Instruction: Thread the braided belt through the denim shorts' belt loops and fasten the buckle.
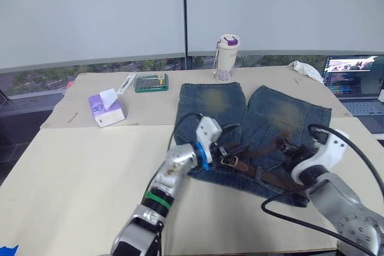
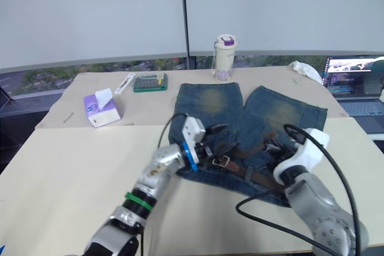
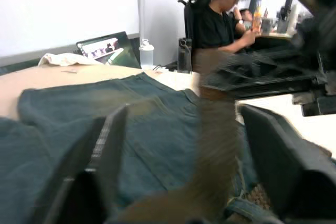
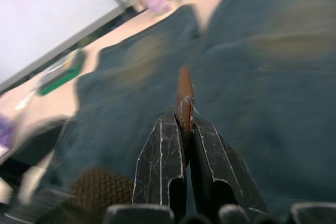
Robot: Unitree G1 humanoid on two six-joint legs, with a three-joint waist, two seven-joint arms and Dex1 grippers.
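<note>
The denim shorts [image 1: 252,118] lie flat mid-table, legs pointing away, waistband nearest me. The braided belt [image 1: 273,178] runs brown along that waistband, its silver buckle [image 1: 227,161] near the left end. My left gripper [image 1: 233,139] hovers over the waistband just above the buckle, open; in the left wrist view a blurred length of strap [image 3: 215,129] rises between its fingers [image 3: 110,145]. My right gripper [image 1: 287,147] is over the right side of the waistband, shut on the belt's tip [image 4: 184,95]. I can make out belt loops.
Behind the shorts stand a cream tumbler [image 1: 227,58], a green case [image 1: 151,82] and a purple tissue box [image 1: 106,107]. A white cloth [image 1: 306,70] and a laptop [image 1: 354,79] sit at the far right. A black cable [image 1: 300,220] loops by my right arm. A seated person [image 3: 220,14] is in the background.
</note>
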